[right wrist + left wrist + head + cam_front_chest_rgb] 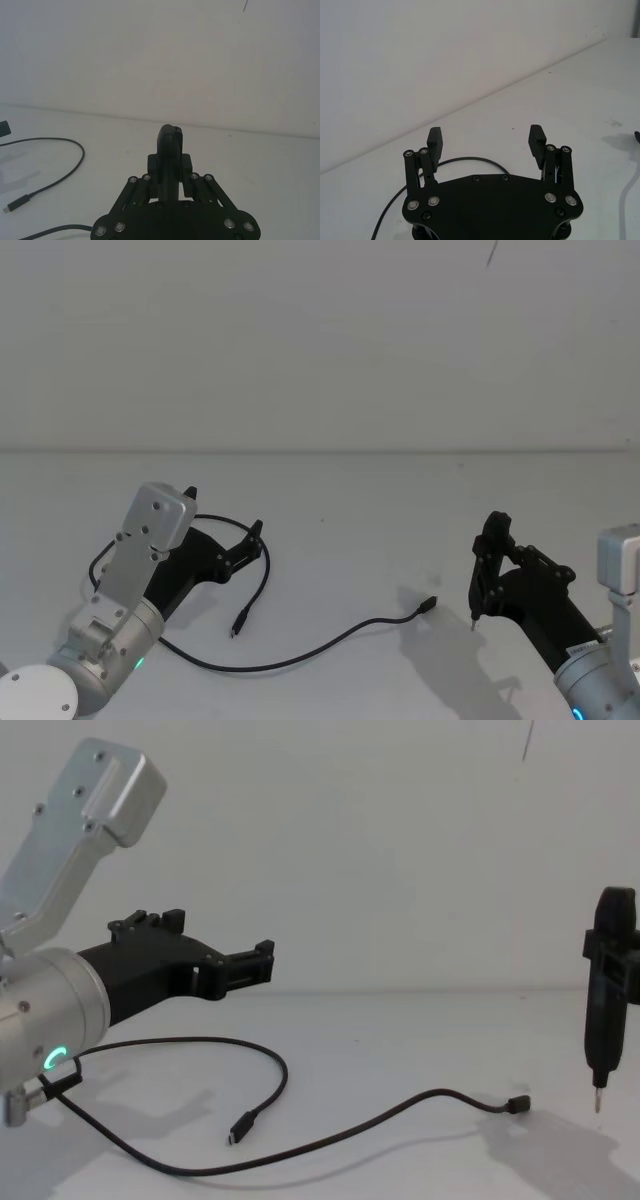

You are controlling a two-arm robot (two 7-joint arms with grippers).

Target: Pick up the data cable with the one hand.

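Note:
The data cable [300, 655] is a thin black cord lying loose on the white table. It loops under my left arm, with one plug [240, 625] inside the loop and the other plug [428, 605] to the right. My left gripper [224, 510], the one hand, hovers open above the back of the loop; the cord [465, 160] curves just beyond its fingers [537, 140] without touching them. The chest view shows this gripper [222, 935] well above the cable [330, 1140]. My right gripper [492, 540] is shut on a slim black pin-tipped tool [610, 1010] pointing down, right of the plug.
The white table [400, 510] runs back to a plain white wall. The tool's pin tip [473, 620] hangs close to the tabletop, a short way right of the cable's right plug. In the right wrist view, the cable [65, 175] and one plug [17, 202] lie off to one side.

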